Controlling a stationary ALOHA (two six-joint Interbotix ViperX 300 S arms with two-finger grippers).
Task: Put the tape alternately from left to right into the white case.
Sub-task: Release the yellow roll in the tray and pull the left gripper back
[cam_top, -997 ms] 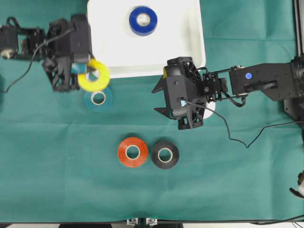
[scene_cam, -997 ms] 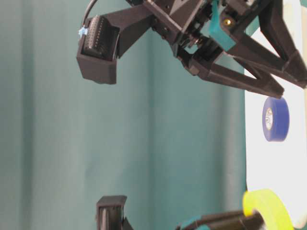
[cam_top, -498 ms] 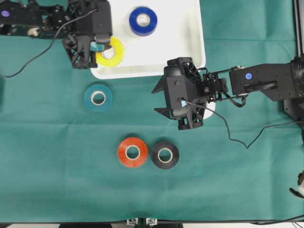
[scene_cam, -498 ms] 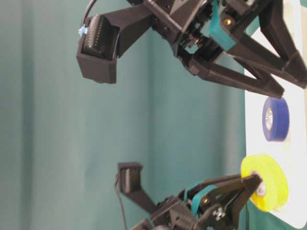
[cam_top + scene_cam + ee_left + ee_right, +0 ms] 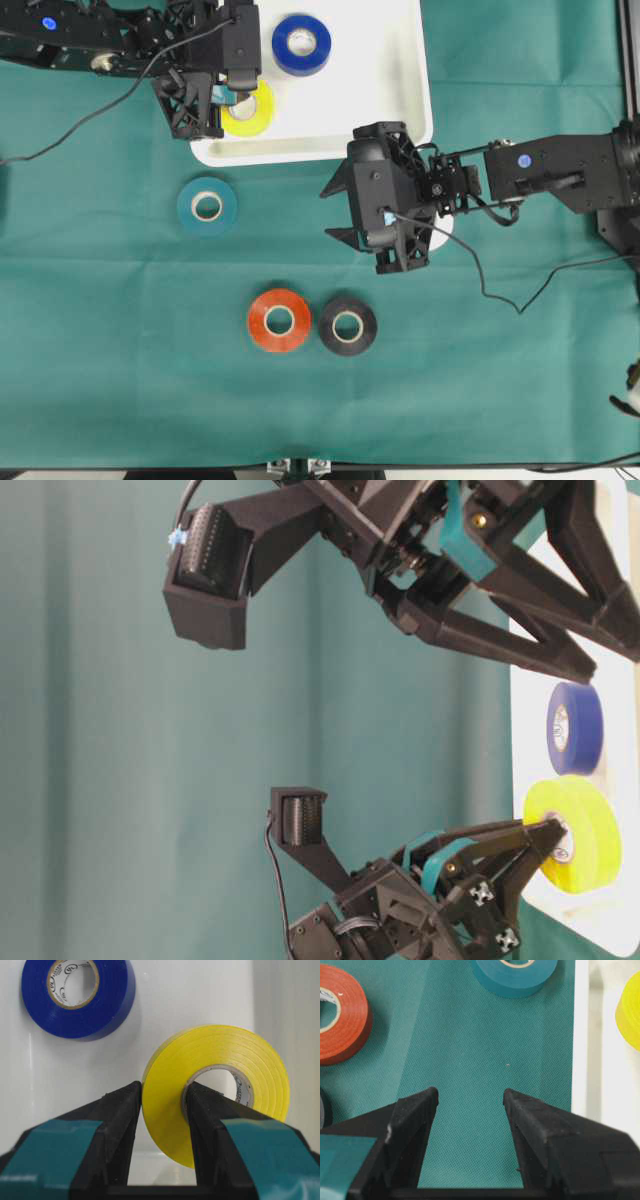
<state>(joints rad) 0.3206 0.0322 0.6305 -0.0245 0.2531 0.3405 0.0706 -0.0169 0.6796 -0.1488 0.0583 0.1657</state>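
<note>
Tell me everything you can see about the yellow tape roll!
The yellow tape roll is a glossy ring of bright yellow tape wound in visible layers around a pale printed core. The left gripper is shut on it: one black jaw presses the outer face, the other sits inside the core hole. It is held nearly flat above the white case, near the case's left front corner, beside the blue tape roll. Whether it touches the case floor cannot be told.

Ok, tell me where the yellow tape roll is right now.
In the overhead view the yellow tape roll is over the white case, near its lower-left corner, pinched by the left gripper, with the blue roll just up-right.
</note>
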